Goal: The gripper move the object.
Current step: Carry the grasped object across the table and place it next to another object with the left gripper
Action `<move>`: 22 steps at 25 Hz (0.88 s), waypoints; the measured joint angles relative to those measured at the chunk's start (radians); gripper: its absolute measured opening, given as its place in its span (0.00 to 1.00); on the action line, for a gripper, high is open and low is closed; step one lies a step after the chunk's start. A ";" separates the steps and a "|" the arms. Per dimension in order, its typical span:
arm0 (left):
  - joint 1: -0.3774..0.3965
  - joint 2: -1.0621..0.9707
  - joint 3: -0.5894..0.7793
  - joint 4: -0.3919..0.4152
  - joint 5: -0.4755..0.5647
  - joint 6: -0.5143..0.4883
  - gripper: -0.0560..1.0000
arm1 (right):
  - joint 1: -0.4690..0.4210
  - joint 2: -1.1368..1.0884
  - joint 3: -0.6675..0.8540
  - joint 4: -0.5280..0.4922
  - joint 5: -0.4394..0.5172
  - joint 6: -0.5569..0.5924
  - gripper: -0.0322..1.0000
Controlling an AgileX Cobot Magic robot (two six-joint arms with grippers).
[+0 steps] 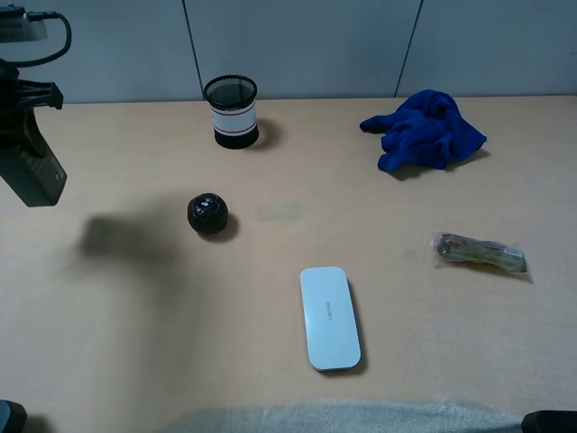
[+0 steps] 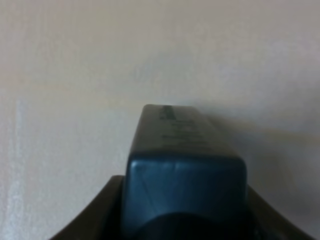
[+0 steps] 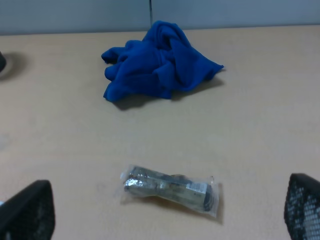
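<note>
My left gripper [image 1: 22, 113] is at the far left, raised above the table, and is shut on the object, a dark green-black rectangular bottle [image 1: 36, 176] that hangs tilted below it. In the left wrist view the bottle [image 2: 185, 150] fills the space between the dark fingers [image 2: 102, 212], with pale table beneath it; its nozzle is hidden. Its blurred shadow [image 1: 117, 236] falls on the table left of the ball. My right gripper [image 3: 167, 217] is open and empty, high over the table near a clear plastic packet [image 3: 170, 190].
A black ball [image 1: 208, 214] lies left of centre. A black mesh cup with a white band [image 1: 232, 112] stands at the back. A blue cloth [image 1: 424, 131] lies at the back right, the packet [image 1: 480, 253] at the right, and a white flat case [image 1: 329, 317] at the front centre.
</note>
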 joint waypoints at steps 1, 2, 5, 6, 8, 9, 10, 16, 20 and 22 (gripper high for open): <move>0.000 0.000 -0.016 -0.010 0.018 0.010 0.46 | 0.000 0.000 0.000 0.000 0.000 0.000 0.70; 0.000 0.000 -0.031 -0.019 0.035 0.018 0.46 | 0.000 0.000 0.000 0.000 0.000 0.000 0.70; 0.000 0.000 -0.070 -0.044 0.074 0.027 0.46 | 0.000 0.000 0.000 0.000 0.000 0.000 0.70; 0.000 0.000 -0.081 -0.052 0.085 0.032 0.46 | 0.000 0.000 0.000 0.000 0.000 0.000 0.70; 0.000 0.000 -0.102 -0.067 0.107 0.045 0.46 | 0.000 0.000 0.000 0.000 0.000 0.000 0.70; -0.001 0.000 -0.114 -0.071 0.118 0.049 0.46 | 0.000 0.000 0.000 0.000 0.000 0.000 0.70; -0.005 0.000 -0.124 -0.072 0.130 0.051 0.46 | 0.000 0.000 0.000 0.000 0.000 0.000 0.70; -0.049 0.000 -0.195 -0.071 0.172 0.053 0.46 | 0.000 0.000 0.000 0.000 0.001 0.000 0.70; -0.086 0.000 -0.231 -0.070 0.186 0.052 0.46 | 0.000 0.000 0.000 0.000 0.001 0.000 0.70; -0.106 0.000 -0.246 -0.064 0.194 0.048 0.46 | 0.000 0.000 0.000 0.000 0.001 0.000 0.70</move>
